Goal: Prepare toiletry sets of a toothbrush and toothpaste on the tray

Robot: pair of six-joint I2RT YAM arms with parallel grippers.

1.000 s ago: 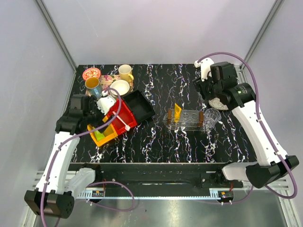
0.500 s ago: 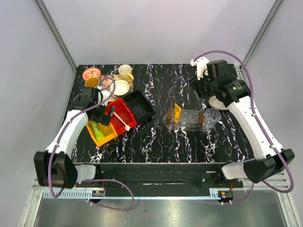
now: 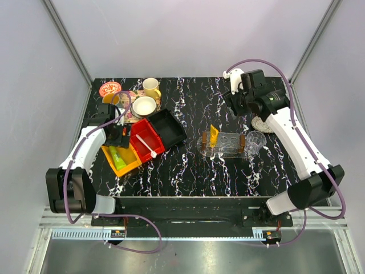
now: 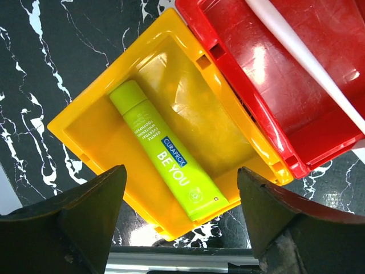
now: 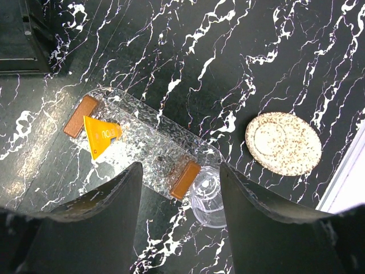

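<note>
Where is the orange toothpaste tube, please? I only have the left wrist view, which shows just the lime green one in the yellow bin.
Observer: The orange toothpaste tube stands at the left end of the clear rack, mid-table.
Operator: Thank you. Is the tray anywhere near it?
Observer: No, the right wrist view shows no tray lying under that rack.
</note>
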